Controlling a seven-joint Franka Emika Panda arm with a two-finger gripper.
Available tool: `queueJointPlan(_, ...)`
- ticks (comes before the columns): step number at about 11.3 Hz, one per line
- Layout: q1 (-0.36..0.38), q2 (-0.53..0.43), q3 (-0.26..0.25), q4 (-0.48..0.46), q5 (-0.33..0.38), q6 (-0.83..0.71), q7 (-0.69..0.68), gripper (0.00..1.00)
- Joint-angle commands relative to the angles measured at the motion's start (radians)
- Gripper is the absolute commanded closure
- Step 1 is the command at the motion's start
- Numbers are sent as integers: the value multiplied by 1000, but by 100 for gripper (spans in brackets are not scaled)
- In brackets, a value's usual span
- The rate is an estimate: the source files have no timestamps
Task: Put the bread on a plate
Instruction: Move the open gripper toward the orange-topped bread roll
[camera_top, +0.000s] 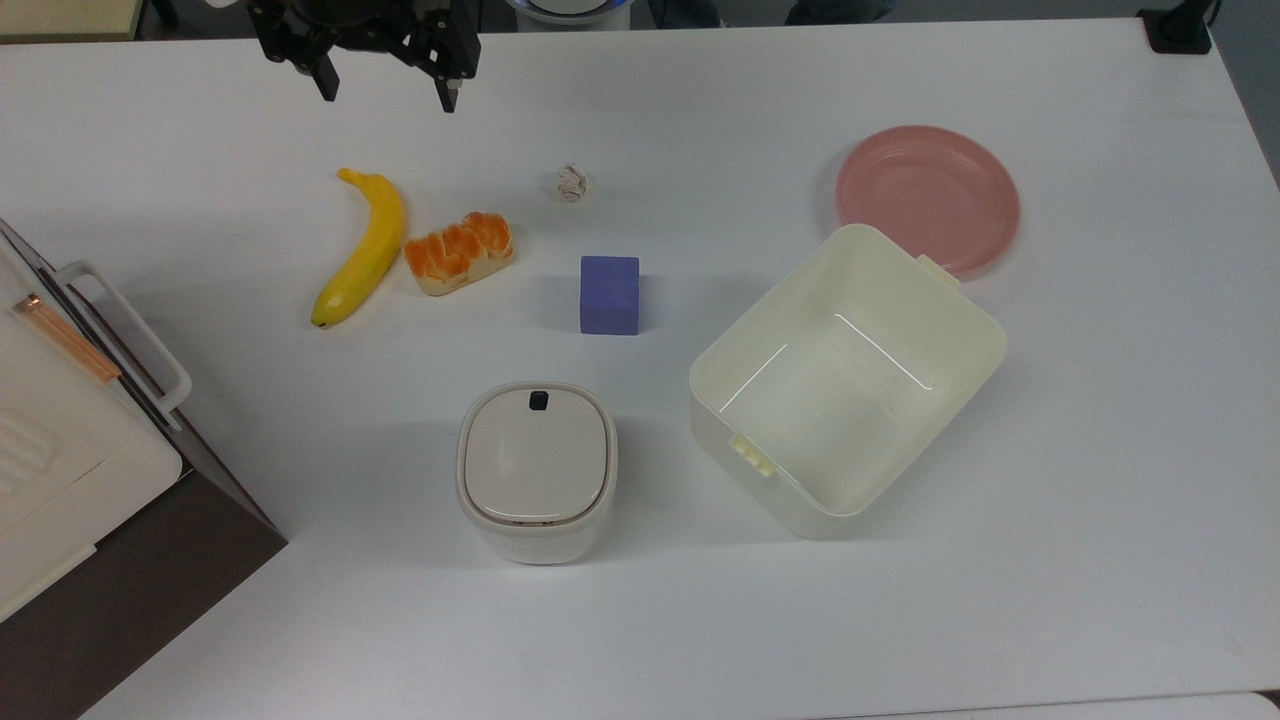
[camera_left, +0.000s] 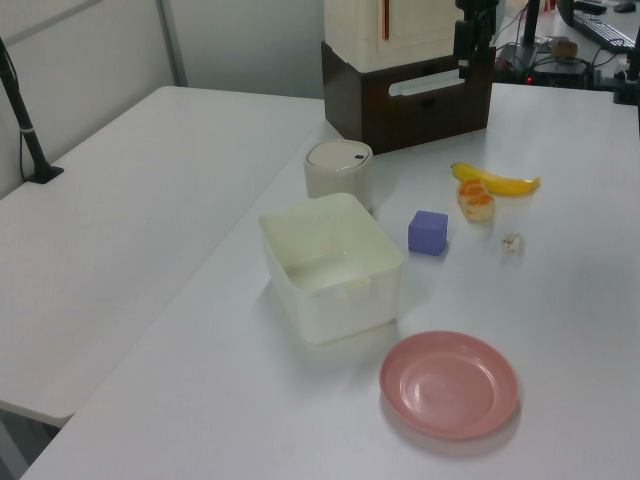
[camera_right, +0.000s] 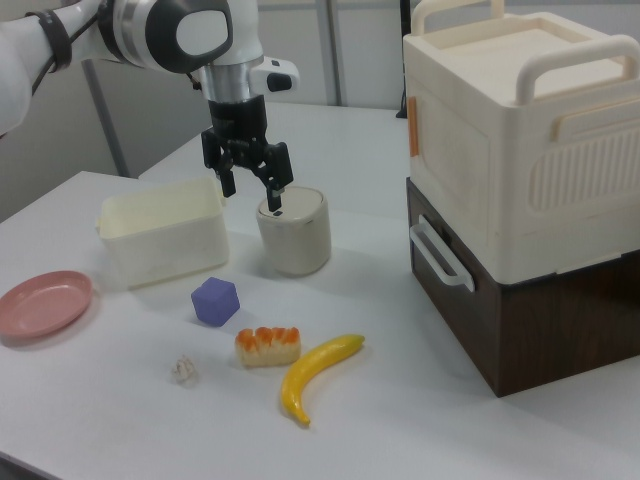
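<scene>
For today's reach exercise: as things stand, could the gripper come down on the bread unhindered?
Probably yes: the open gripper hangs above the table, and the bread lies uncovered, though the banana is close beside it.

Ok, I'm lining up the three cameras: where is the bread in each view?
Top view: bread left of centre, by the banana.
Left view: bread upper right, just below the banana.
Right view: bread low centre, left of the banana.
Shared landmark: the purple cube.

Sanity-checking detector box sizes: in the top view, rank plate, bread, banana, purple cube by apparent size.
Largest to smallest in the top view:
1. pink plate
2. banana
3. bread
4. purple cube
Bread and cube look close; that order is unsure.
</scene>
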Motion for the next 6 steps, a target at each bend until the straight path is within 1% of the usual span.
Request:
queueJointPlan(1,16,-25,3,-36,-7,-18,-21,0)
queueJointPlan(3,17,-22,5,-49,-5,-10,-38,0)
queueJointPlan(4,37,-22,6,-69,-5,-7,-38,0)
queueJointPlan(6,48,-21,6,-92,-4,18,-38,0)
